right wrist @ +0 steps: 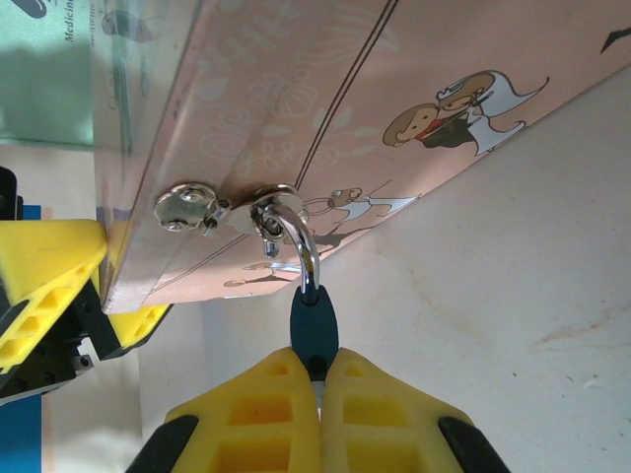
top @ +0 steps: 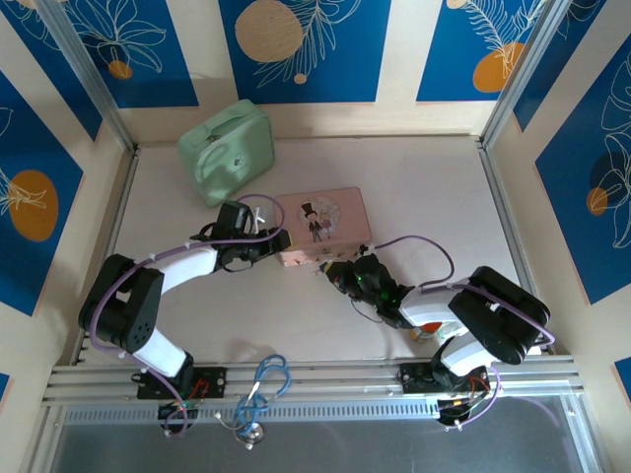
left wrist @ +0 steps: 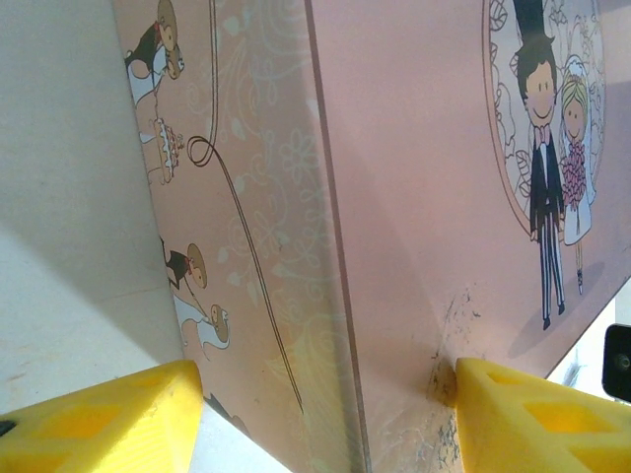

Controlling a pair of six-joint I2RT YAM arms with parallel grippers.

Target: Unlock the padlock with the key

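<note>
The padlock (right wrist: 315,325) has a dark blue body, and its silvery shackle (right wrist: 308,251) hooks through the latch (right wrist: 187,207) on the front of the pink tin (top: 325,222). My right gripper (right wrist: 317,370) is shut just below the padlock's body. A thin silvery sliver, the key (right wrist: 315,392), shows between its pads and runs up into the padlock. In the top view the right gripper (top: 340,274) sits at the tin's near edge. My left gripper (left wrist: 330,394) spans the pink tin's (left wrist: 414,197) corner, with one finger on the lid and the other past the side wall.
A mint-green case (top: 227,148) lies at the back left of the table. Walls with blue panels close in the back and both sides. A left finger (right wrist: 49,271) shows at the tin's near left corner. Cables loop near both arm bases.
</note>
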